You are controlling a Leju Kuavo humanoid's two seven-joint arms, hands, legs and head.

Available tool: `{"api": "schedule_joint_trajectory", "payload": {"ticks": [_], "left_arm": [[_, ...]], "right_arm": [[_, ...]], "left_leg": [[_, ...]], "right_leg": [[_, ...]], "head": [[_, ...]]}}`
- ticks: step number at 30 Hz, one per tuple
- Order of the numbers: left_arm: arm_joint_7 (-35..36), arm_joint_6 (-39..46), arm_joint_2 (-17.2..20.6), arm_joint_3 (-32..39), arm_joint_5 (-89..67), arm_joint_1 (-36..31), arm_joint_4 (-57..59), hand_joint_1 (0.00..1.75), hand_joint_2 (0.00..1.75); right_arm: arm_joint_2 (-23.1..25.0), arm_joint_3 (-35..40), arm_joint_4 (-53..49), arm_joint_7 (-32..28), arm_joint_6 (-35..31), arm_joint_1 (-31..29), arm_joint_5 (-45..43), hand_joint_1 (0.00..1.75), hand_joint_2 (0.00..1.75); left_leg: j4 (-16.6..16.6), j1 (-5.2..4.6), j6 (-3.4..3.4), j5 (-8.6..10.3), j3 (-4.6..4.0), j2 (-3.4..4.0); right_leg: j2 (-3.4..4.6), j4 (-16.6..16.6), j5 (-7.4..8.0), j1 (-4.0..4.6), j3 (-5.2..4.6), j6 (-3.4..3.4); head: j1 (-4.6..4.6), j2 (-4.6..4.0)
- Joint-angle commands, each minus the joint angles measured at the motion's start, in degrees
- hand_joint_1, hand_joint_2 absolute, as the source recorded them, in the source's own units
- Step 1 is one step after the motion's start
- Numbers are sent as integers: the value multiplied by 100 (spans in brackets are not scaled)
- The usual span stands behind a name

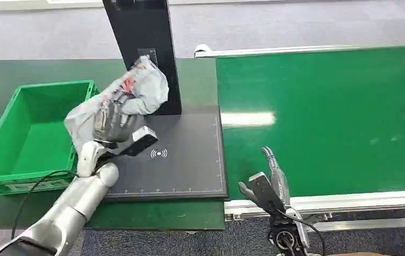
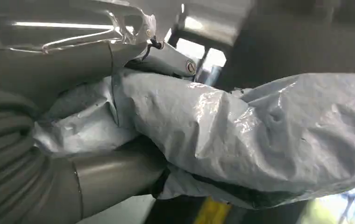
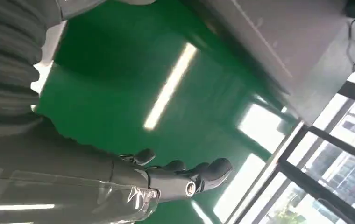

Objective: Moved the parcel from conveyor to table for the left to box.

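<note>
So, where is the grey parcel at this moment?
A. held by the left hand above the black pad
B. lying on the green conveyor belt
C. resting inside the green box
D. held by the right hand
A: the left hand grips the grey parcel above the black pad, beside the green box.

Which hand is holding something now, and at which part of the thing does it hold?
The left hand grips the grey plastic parcel at its lower crumpled end, above the black scanner pad. The right hand holds nothing.
</note>
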Motion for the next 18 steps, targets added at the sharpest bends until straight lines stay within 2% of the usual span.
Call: {"api": "schedule_joint_trajectory", "payload": {"ticks": [1, 6, 9, 12, 16, 18], "left_arm": [[-336, 247, 193, 2119, 0, 978, -2247, 175, 175], [-549, 247, -4, 2450, 12, 1093, -2486, 175, 175], [-1158, 247, -327, 3025, 277, 1164, -2746, 175, 175], [-1343, 247, -447, 3419, 300, 1186, -2884, 175, 175], [-789, 247, -216, 3502, -183, 1002, -2317, 175, 175], [-17, 205, 188, 3300, -81, 675, -1329, 175, 175]], "right_arm": [[69, -420, -508, 104, -42, 443, 197, 0, 175], [147, -484, -627, 158, 29, 527, 317, 0, 175], [186, -544, -608, 150, 82, 517, 362, 0, 175], [206, -574, -584, 151, 120, 525, 362, 0, 175], [227, -612, -661, 154, 103, 592, 369, 0, 175], [241, -656, -824, 177, 89, 676, 375, 0, 175]], "left_leg": [[-6, 2, 1, -8, 8, 29], [-2, 1, -1, -4, -3, 20], [0, 1, 0, -2, -9, 12], [0, 2, 1, -3, -9, 20], [-7, 2, 0, -2, 0, 14], [-6, -1, -2, 0, 1, 8]], "right_leg": [[29, -9, 3, 3, 0, -3], [13, -3, 0, 2, -11, -5], [6, -3, 0, 1, -14, -3], [13, -5, 2, 3, -14, -2], [9, -10, 0, 3, -5, -5], [2, -4, -2, 0, -6, -6]], "head": [[0, 2], [0, 0], [0, 0], [2, 2], [2, 0], [2, 0]]}}
